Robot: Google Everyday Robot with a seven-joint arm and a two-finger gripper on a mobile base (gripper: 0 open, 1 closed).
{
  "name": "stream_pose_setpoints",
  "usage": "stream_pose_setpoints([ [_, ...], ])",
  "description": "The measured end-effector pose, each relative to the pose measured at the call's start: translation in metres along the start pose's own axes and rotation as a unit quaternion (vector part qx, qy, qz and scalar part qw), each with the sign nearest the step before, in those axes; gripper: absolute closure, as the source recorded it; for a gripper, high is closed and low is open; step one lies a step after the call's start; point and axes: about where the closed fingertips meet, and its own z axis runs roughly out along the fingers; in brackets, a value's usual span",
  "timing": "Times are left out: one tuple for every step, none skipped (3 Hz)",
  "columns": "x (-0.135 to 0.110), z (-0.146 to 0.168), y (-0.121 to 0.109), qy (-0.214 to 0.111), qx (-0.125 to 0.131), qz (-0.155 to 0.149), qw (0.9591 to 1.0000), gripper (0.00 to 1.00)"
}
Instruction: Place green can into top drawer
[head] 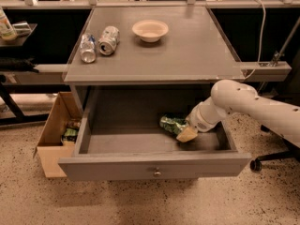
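Note:
The green can (pixel 171 124), mottled green and white, lies tilted low inside the open top drawer (pixel 112 167), right of its middle, at or just above the floor. My gripper (pixel 182 131) reaches in from the right on the white arm (pixel 243 102) and is opening at the can's right end, with one tan fingertip (pixel 187 134) showing below it. The drawer is pulled fully out, its round knob (pixel 157 173) at the front centre.
Two silver cans (pixel 87 47) (pixel 108 40) and a white bowl (pixel 150 30) sit on the grey tabletop (pixel 187 55) above the drawer. A brown cardboard box (pixel 51 137) stands on the floor to the left. A chair base (pixel 269 159) is at the right.

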Motion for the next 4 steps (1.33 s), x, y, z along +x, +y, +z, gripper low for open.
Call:
stream_pose_setpoints([
  [0.0,0.009,-0.002,-0.008,-0.006,-0.002,1.0,0.51],
  [0.0,0.011,-0.003,-0.011,-0.008,-0.004,0.9999,0.28],
  [-0.003,0.01,-0.004,-0.015,-0.008,-0.009,0.9998,0.04],
  [-0.012,-0.014,-0.003,-0.044,-0.001,-0.02,0.9988,0.0],
])
